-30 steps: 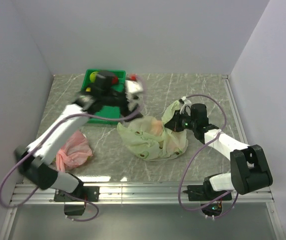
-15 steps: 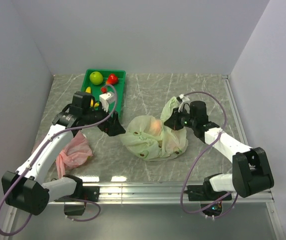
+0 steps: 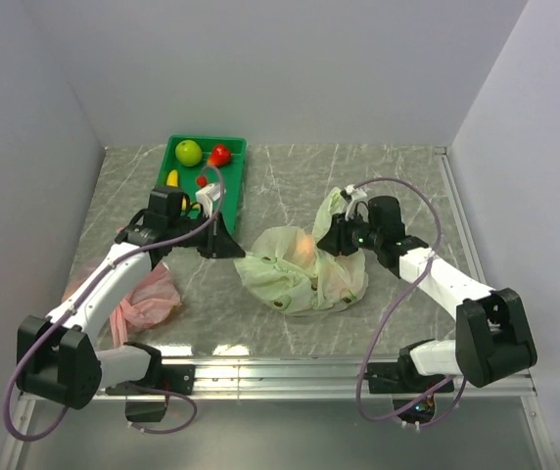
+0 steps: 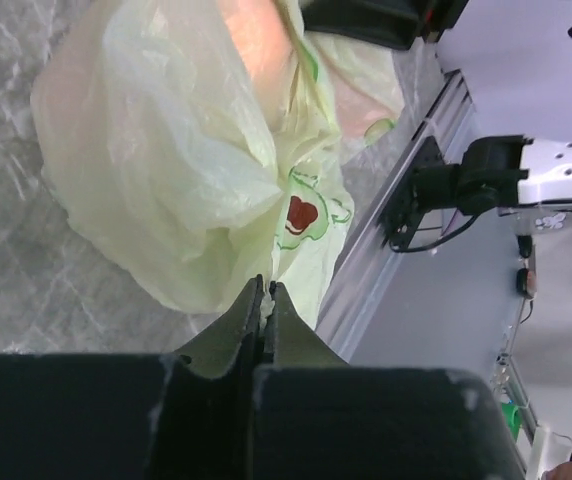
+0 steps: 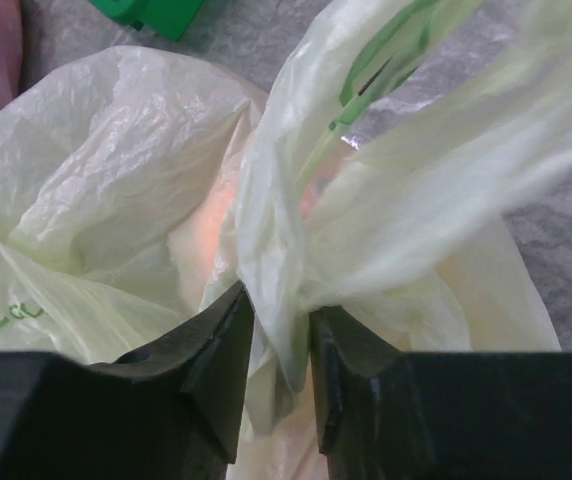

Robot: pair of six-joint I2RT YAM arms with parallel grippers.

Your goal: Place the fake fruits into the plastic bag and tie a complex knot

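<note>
The plastic bag lies slumped near the middle of the table, with an orange glow through its film that is probably a peach already inside. Several fake fruits are not in it: a green apple, a red fruit and a banana sit in the green tray at the far left.

The left gripper is closed tight at the bag's left edge. Its tips meet the film, but the wrist view does not show whether any film is caught. The right gripper stands narrowly apart with the gathered handle running between its jaws, and I cannot tell whether it pinches or merely brackets it.

The risks come from the thin, slippery film. If the left tips closed on nothing, a pull leaves the mouth shut. If the right side is loose, the handle drops and the opening collapses. A hard tug could also stretch or tear the bag, or tip the fruit out. The pink bag lies at the near left under the left arm and could snag it.
</note>
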